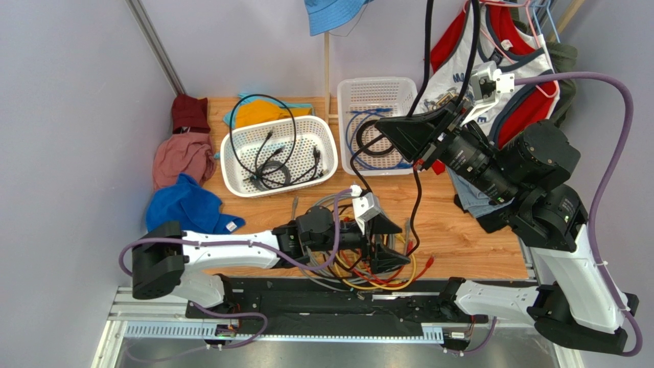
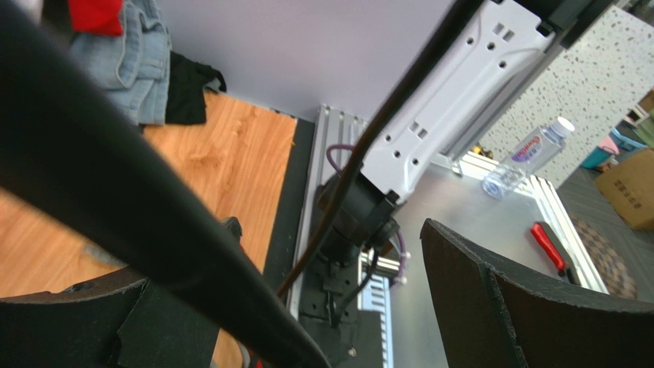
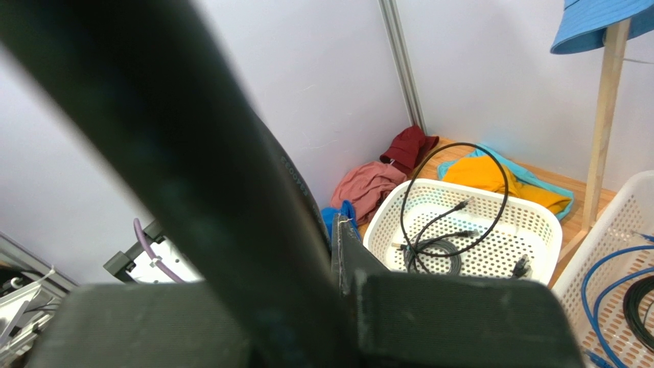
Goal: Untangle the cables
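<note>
At the bench's (image 1: 468, 238) near edge the left gripper (image 1: 390, 244) hovers spread open over the tangled cables (image 1: 361, 274), while farther back the raised right gripper (image 1: 386, 132) clamps one black cable (image 1: 417, 192), apparently to draw it free.

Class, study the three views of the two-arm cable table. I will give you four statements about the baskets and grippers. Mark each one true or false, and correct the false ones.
1. The left white basket holds black cables. True.
2. The right gripper rests on the wooden table. False: it is raised over the right white basket, shut on a black cable that hangs down to the pile.
3. A blue cable lies in the right white basket. True.
4. The left gripper is shut on a red cable. False: it is open, low over the tangled cables near the table's front edge.
</note>
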